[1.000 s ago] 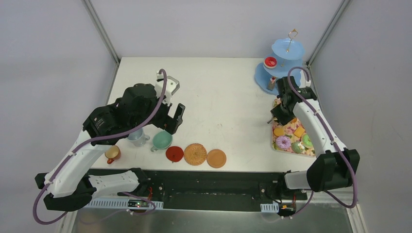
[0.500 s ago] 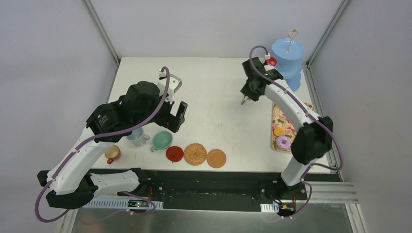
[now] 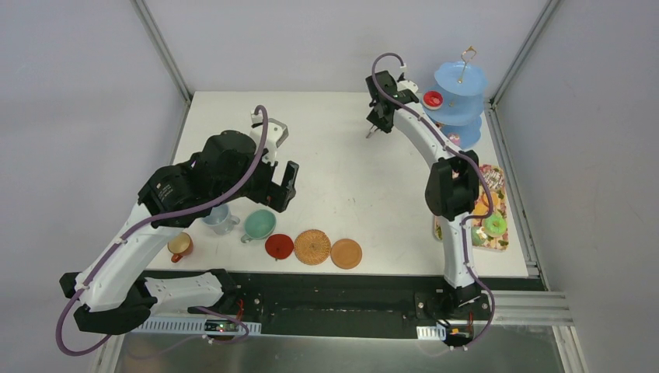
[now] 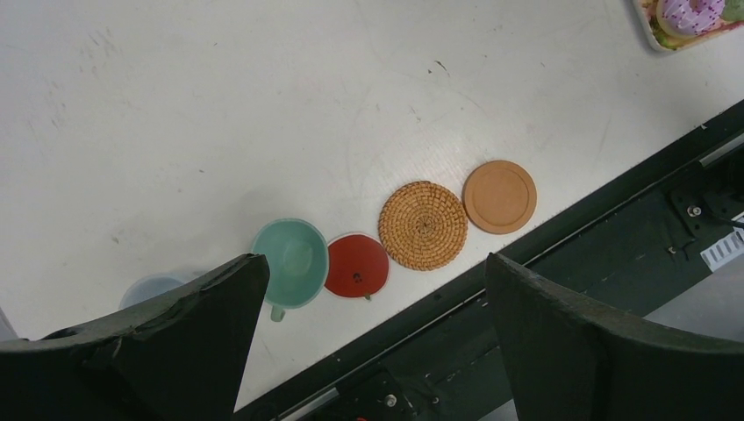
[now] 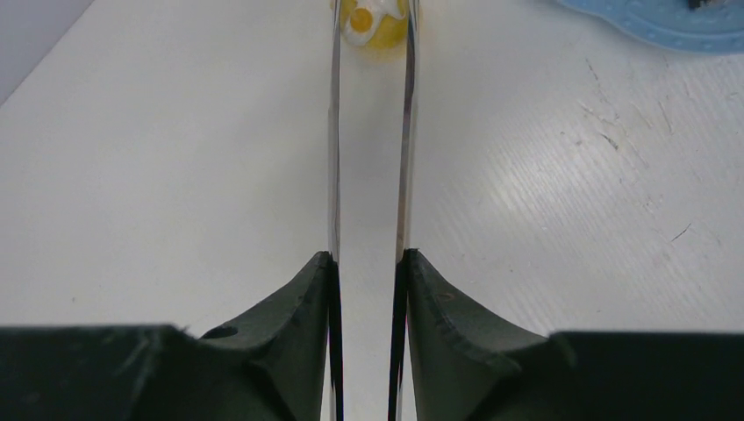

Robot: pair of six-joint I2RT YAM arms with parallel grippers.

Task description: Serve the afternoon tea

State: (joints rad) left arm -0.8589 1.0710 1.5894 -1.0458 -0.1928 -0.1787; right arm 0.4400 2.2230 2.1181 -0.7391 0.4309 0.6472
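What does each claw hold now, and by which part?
Right claw: metal tongs, squeezed on both arms well behind the tips, which pinch a yellow donut. Left claw: open, nothing held.

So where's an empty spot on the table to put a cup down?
The biggest bare patch of table is the middle, bordered by the woven coaster, the left gripper and the right arm. A smaller one sits between the tan coaster and the floral tray. Crowded: near left, around the mint green cup and red coaster.
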